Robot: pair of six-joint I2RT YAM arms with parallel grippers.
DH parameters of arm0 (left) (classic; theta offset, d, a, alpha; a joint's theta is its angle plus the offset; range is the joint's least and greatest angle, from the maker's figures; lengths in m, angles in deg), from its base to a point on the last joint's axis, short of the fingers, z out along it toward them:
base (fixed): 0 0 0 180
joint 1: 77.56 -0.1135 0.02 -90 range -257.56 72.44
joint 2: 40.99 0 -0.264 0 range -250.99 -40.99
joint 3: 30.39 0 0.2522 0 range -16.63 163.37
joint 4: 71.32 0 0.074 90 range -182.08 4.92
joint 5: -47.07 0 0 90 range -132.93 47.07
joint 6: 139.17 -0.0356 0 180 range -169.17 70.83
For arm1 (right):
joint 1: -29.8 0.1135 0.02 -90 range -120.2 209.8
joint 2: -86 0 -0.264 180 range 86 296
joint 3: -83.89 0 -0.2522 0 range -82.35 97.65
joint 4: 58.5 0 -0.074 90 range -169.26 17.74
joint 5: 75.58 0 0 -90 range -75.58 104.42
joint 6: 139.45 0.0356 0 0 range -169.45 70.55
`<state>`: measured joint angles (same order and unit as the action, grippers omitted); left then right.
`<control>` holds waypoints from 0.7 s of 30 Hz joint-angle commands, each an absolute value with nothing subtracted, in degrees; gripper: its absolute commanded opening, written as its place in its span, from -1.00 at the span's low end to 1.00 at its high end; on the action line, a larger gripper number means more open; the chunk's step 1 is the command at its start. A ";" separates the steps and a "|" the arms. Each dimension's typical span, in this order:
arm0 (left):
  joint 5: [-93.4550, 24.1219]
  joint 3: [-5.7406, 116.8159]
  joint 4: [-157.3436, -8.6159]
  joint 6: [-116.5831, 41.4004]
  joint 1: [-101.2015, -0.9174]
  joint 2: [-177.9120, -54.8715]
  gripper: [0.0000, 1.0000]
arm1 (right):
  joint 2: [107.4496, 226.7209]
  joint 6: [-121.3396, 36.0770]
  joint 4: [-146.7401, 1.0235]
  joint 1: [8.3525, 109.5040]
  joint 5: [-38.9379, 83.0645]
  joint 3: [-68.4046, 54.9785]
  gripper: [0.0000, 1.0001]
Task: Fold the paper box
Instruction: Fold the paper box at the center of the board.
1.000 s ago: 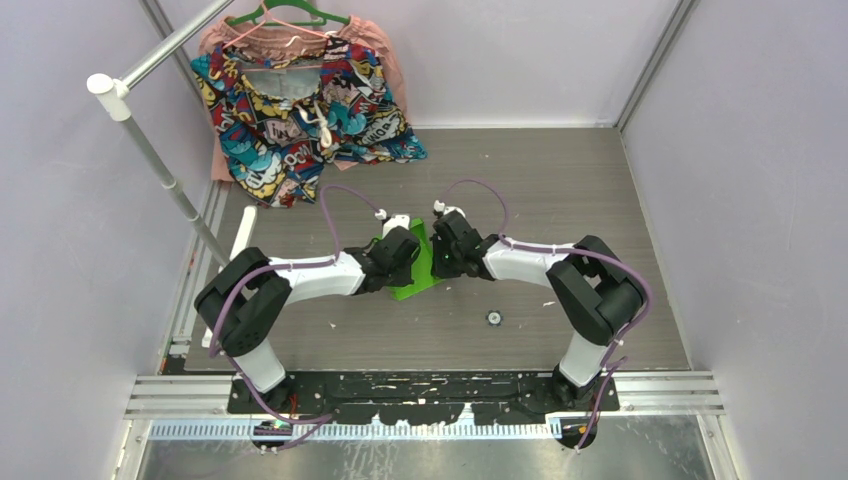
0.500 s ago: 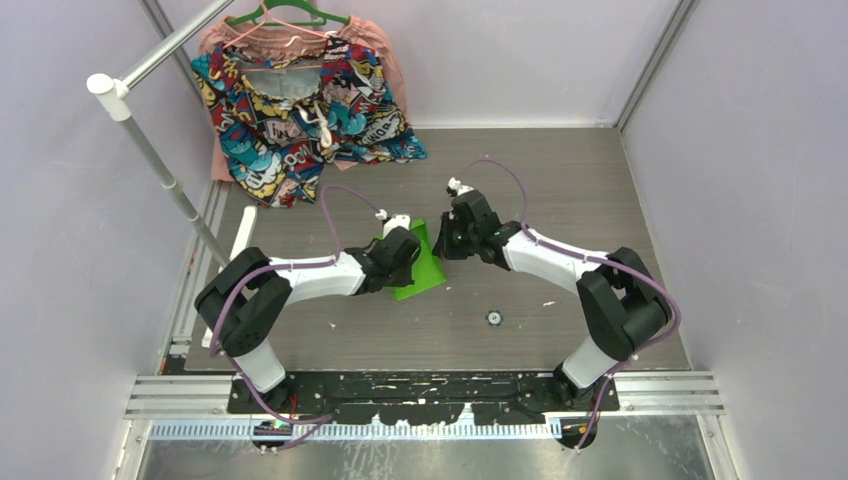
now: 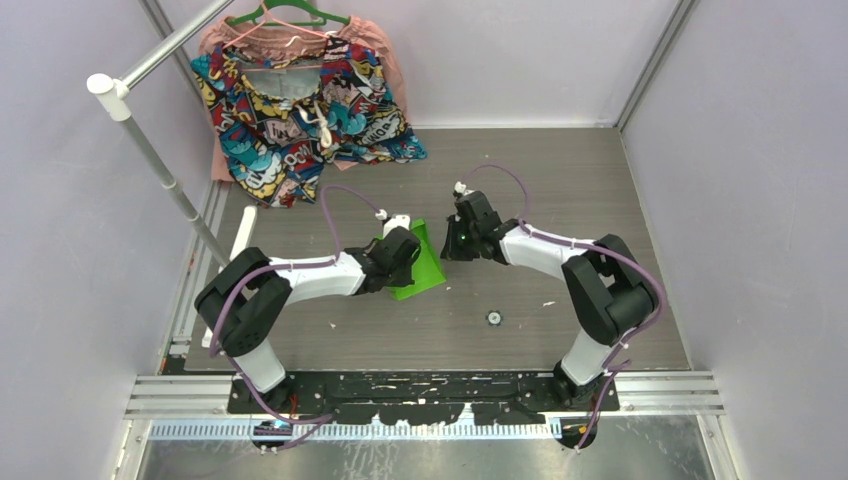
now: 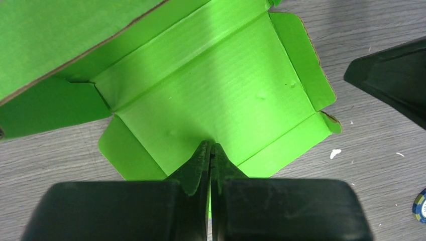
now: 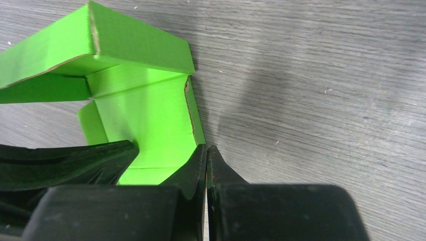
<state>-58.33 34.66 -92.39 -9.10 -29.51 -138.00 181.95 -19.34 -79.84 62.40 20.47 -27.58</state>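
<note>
The paper box (image 3: 428,270) is a lime-green die-cut sheet lying partly folded on the grey table, with one wall standing up (image 5: 135,45) and side flaps spread (image 4: 301,55). My left gripper (image 3: 408,258) is shut, and its tips (image 4: 211,146) rest on the sheet's flat base panel (image 4: 216,85). The right gripper (image 3: 446,250) is shut too, with nothing between its fingers; its tips (image 5: 206,149) sit at the right edge of the green card (image 5: 150,110). Each wrist view shows the other gripper as a dark shape at its edge.
A colourful patterned garment (image 3: 300,100) hangs on a pink hanger at the back left, beside a white rail stand (image 3: 150,150). A small round token (image 3: 493,318) lies on the table in front of the box. Walls close in both sides.
My right arm swung its elbow outward and its gripper shifted slightly back along the box's right edge. The left arm and the box stayed put.
</note>
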 commanded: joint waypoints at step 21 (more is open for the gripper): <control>-56.19 33.03 -96.59 -9.00 -28.89 -141.05 -1.00 | 186.27 -19.46 -76.57 63.11 24.70 -23.83 -0.98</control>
<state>-58.33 34.66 -92.35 -9.10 -29.51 -138.04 186.03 -19.32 -79.09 62.44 23.18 -26.19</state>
